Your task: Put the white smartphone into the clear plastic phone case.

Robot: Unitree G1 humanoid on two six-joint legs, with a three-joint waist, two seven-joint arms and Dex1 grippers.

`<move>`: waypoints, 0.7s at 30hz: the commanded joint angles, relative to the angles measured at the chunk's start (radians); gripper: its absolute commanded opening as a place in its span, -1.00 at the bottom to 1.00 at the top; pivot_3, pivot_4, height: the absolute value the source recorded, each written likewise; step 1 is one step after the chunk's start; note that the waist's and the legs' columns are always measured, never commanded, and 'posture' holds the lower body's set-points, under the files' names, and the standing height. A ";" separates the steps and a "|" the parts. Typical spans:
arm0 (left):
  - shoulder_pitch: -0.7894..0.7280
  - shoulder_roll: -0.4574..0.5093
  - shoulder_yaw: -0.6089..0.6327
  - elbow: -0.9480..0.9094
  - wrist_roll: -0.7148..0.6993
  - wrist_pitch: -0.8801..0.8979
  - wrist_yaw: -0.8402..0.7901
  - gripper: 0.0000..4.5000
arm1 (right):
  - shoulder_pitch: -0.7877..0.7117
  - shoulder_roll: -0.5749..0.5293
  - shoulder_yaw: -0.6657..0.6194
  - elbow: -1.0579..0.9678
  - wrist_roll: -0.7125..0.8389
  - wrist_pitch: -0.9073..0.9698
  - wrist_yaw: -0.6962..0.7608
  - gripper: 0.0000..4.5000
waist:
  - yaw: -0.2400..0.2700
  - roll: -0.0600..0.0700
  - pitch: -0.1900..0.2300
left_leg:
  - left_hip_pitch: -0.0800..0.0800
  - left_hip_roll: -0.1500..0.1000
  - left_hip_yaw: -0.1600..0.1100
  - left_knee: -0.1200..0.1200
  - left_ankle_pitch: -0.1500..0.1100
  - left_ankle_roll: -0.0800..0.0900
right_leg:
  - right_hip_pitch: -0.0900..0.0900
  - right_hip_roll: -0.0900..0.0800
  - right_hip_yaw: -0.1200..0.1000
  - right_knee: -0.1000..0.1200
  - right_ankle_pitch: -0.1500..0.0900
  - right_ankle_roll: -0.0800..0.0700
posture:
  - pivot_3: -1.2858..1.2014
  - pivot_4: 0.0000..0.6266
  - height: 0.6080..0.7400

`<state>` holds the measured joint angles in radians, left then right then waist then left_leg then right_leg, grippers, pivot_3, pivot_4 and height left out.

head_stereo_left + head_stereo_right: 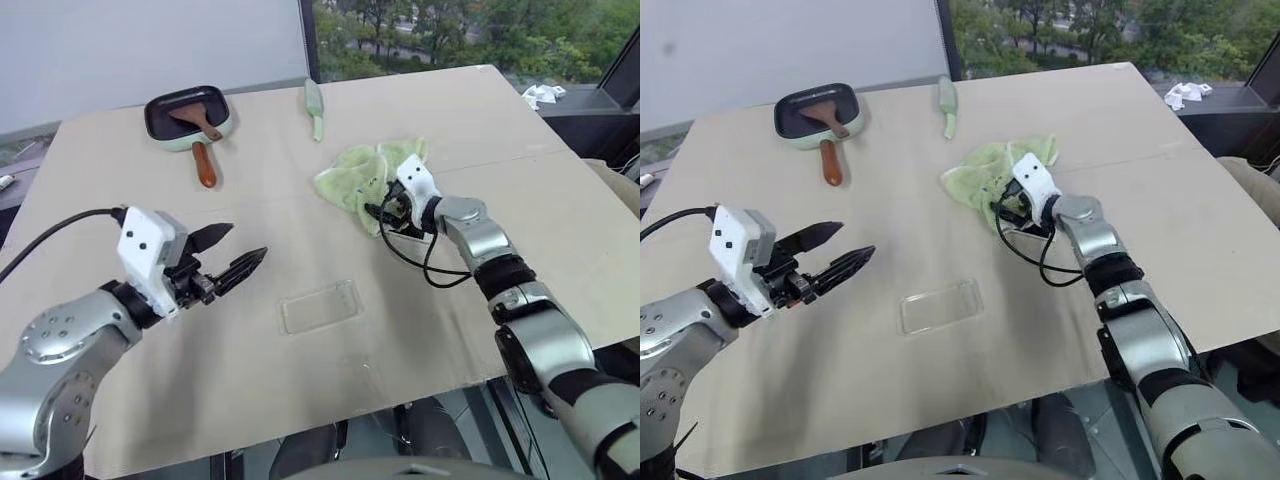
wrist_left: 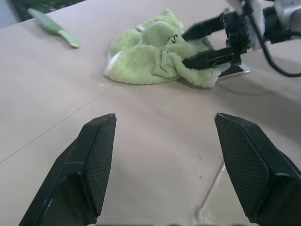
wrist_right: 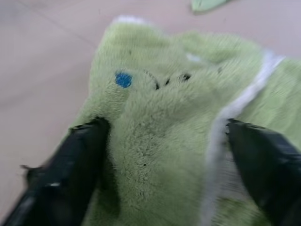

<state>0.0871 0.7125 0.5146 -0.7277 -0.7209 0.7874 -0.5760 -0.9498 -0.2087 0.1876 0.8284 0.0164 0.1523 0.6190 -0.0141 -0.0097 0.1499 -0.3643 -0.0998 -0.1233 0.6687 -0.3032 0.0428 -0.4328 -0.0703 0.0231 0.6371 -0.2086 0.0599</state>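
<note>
Right now the right gripper [image 2: 207,44] has its fingers spread around a fold of the green towel [image 1: 365,175] near the middle of the desk [image 1: 120,180], not visibly clamped on anything. A slim pale edge peeking from under the towel beside those fingers may be the white smartphone [image 2: 233,71], though I cannot be sure. The clear plastic phone case [image 1: 320,306] lies empty toward the near edge. The left gripper [image 1: 232,257] hovers open and empty near the near left side. The risk, as I judge it, is pinching only cloth, or dragging the towel and sliding the phone away. A small pan [image 1: 187,115] with a wooden handle and a green utensil [image 1: 315,105] sit toward the far edge, well clear.
</note>
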 commanded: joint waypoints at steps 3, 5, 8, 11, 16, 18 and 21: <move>0.014 0.011 0.037 -0.056 -0.063 0.021 0.040 0.55 | -0.049 0.014 -0.045 0.038 0.013 -0.040 0.018 -0.48 | -0.007 0.000 0.000 | 0.001 0.000 0.001 0.000 0.000 0.000 | 0.000 0.000 0.002 0.002 0.000 0.000 | 0.03 -0.52 1.00; 0.017 0.022 0.026 -0.046 -0.065 0.017 0.035 0.55 | -0.048 0.010 -0.062 0.035 0.018 -0.062 0.012 -0.94 | -0.009 0.000 0.000 | 0.002 0.000 0.001 0.000 0.000 0.000 | 0.000 0.000 0.002 0.002 0.000 0.000 | 0.03 -0.52 1.00; 0.007 0.037 -0.003 -0.024 -0.060 0.009 0.022 0.55 | -0.057 -0.008 -0.110 0.042 0.027 -0.097 -0.034 -0.98 | -0.010 0.000 0.000 | 0.001 0.000 0.001 0.000 0.000 0.000 | 0.000 0.000 0.002 0.002 0.000 0.000 | 0.03 -0.52 1.00; -0.019 0.042 -0.038 -0.007 -0.059 -0.001 0.015 0.55 | -0.079 -0.051 -0.173 0.073 0.025 -0.147 -0.136 -0.98 | -0.008 0.000 0.000 | 0.001 0.000 0.001 0.000 0.000 0.000 | 0.000 0.000 0.002 0.002 0.000 0.000 | 0.03 -0.52 1.00; -0.060 0.041 -0.085 0.027 -0.051 -0.013 0.005 0.55 | -0.153 -0.183 -0.290 0.186 0.018 -0.155 -0.390 -0.98 | -0.004 0.001 0.001 | 0.001 0.000 0.002 0.000 0.000 0.000 | -0.001 0.000 0.002 0.002 0.000 0.000 | 0.03 -0.52 1.00; -0.072 0.039 -0.105 0.038 -0.041 -0.022 0.000 0.55 | -0.165 -0.234 -0.296 0.230 -0.003 -0.154 -0.445 -0.98 | -0.003 0.001 0.001 | 0.001 0.000 0.002 0.000 0.000 0.000 | -0.001 0.000 0.002 0.002 0.000 0.000 | 0.03 -0.52 1.00; -0.082 0.038 -0.127 0.048 -0.030 -0.035 -0.004 0.55 | -0.169 -0.276 -0.284 0.264 -0.027 -0.143 -0.437 -0.98 | -0.007 0.001 0.001 | 0.001 0.000 0.003 -0.002 0.000 0.000 | -0.001 0.000 0.003 0.000 0.000 0.000 | 0.03 -0.52 1.00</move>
<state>0.0164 0.7420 0.3854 -0.6707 -0.7577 0.7790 -0.5735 -1.1053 -0.4873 -0.0958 1.0882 -0.0056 0.0125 0.1822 -0.0215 -0.0083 0.1507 -0.3633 -0.0997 -0.1200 0.6671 -0.3031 0.0425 -0.4334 -0.0702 0.0264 0.6372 -0.2087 0.0597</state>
